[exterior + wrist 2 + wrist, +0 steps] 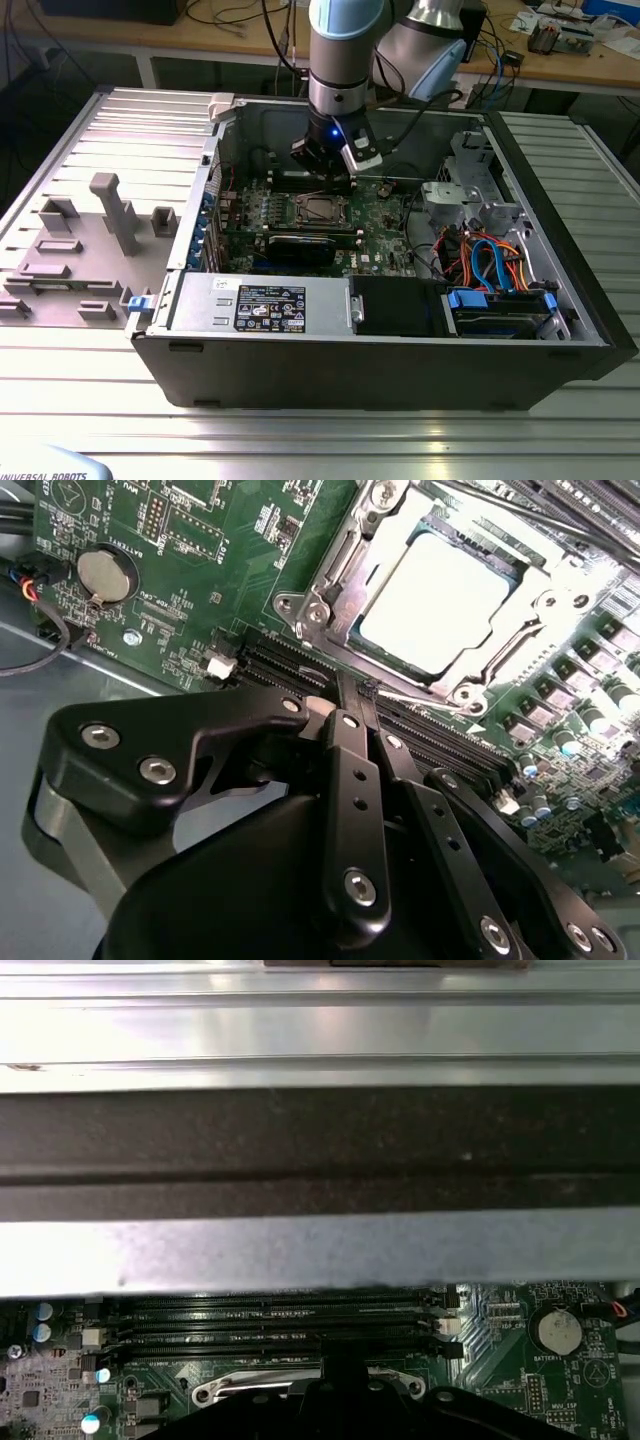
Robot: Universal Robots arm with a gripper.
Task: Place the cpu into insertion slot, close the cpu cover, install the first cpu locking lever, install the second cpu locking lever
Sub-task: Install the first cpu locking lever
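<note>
cpu [445,605] seated in insertion slot [330,575], cpu cover [545,605] down; gripper [358,702] at its 12 o'clock, jaws together on nothing.

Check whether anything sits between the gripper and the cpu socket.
Nothing visible does. In the second wrist view the gripper, fingers together, hangs over the memory slots beside the insertion slot, where the cpu already lies under the cpu cover.

I find the cpu [440,605] seated flat in the insertion slot [345,555], its pale silver top showing bright and square in the second wrist view. The cpu cover [545,595], a thin silver frame, lies closed around it, the chip showing through its window. In the exterior view the insertion slot [320,208] sits mid-board inside the open case.
</note>
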